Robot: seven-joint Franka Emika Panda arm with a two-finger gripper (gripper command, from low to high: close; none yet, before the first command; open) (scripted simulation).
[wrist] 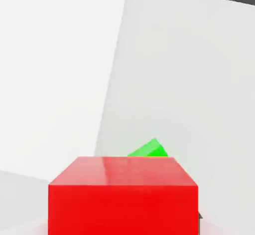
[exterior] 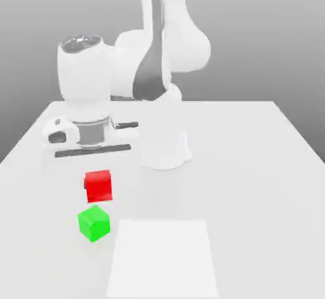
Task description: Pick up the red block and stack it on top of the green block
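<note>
In the exterior view, the arm's tool (exterior: 98, 167) hung low over the white worktop (exterior: 254, 164) with the red block (exterior: 99, 186) directly beneath it; the block appeared lifted clear of the surface, which suggests it was clamped in the tool, though the fingers themselves could not be made out against the white, so whether they were apart or together cannot be told for certain. The green block (exterior: 94, 222) sat on the worktop just beyond and below the carried cube, beside a paler square patch (exterior: 164, 256) on the surface.

In the hand view, the red block (wrist: 123, 194) sat close under the camera, and a corner of the green block (wrist: 149, 150) peeked out just past its far edge, lower down.

By these pictures the pick-up looked done. Still to come: carrying the red cube squarely over the green one, lowering it onto the top face, and releasing
</note>
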